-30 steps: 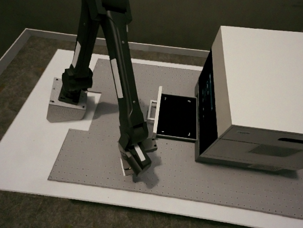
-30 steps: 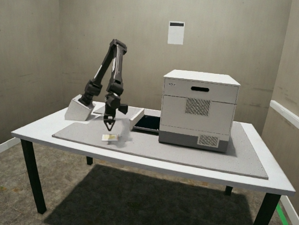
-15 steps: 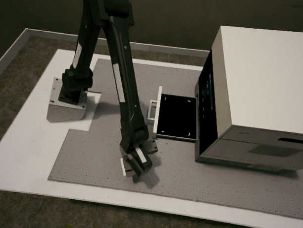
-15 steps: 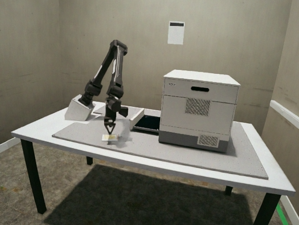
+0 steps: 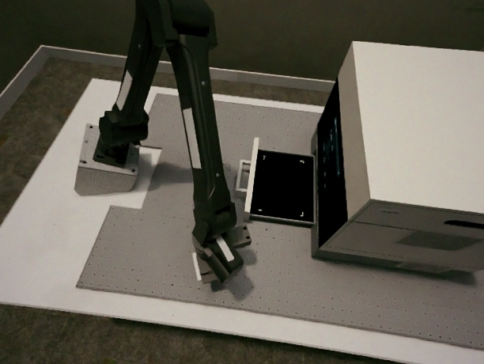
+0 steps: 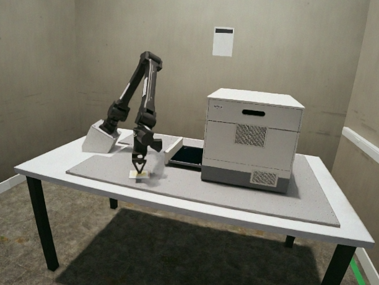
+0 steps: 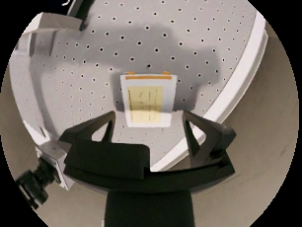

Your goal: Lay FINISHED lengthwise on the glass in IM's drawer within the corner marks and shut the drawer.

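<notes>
— What is nearest?
— In the exterior view, the front edge of the surface (image 5: 39, 253) (image 6: 198, 202), then the perforated grey board (image 5: 166, 253) (image 6: 248, 201) (image 7: 148, 44) on it.
— And the cassette?
— FINISHED (image 6: 133, 177) (image 7: 169, 106) is over that board, outside the drawer, its yellow panel and orange strip showing in the wrist view. I cannot tell whether it touches the board.
— Is the end effector (image 6: 139, 172) (image 7: 148, 113) gripping it?
— No, its fingers are wide apart, above the cassette, one toward each side.
— What about farther back?
— The drawer (image 5: 282, 220) (image 6: 186, 163) stands out from IM (image 5: 419, 130) (image 6: 251, 136), its dark glass (image 5: 282, 186) (image 6: 187, 155) bearing four corner marks and no cassette. IM is upright. Behind everything, a sheet of paper (image 6: 223, 43) is on the wall (image 6: 179, 71).

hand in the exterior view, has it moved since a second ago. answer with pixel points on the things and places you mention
Yes, downward: judged against the cassette (image 5: 196, 267) (image 6: 133, 176) (image 7: 149, 101), the fingertips of the hand (image 5: 210, 276) (image 6: 139, 173) (image 7: 148, 113) now overlap it in view; earlier they hung above its far edge.
</notes>
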Available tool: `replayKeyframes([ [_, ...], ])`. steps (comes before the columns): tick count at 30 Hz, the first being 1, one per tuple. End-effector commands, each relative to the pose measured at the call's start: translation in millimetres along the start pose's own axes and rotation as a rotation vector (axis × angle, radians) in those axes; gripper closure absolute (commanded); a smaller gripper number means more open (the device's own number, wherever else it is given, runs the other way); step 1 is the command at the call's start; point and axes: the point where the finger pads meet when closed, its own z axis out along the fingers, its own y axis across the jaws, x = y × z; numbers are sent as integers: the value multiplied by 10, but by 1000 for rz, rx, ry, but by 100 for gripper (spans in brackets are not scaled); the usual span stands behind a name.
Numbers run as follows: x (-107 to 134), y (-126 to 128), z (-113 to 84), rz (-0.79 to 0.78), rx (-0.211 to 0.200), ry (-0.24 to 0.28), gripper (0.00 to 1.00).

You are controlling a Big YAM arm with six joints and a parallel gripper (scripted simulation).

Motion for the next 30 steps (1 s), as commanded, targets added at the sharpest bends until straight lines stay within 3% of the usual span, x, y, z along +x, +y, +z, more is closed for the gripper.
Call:
replayKeyframes([
  [1,-19,26,115,2,-4,0,0],
  [5,-47,5,81,-3,10,-6,0],
  [7,-18,27,169,2,-4,0,0],
  [27,-17,32,403,2,-4,0,0],
  [29,-21,27,391,2,-2,-1,0],
  [30,-56,-87,273,-6,23,-9,0],
])
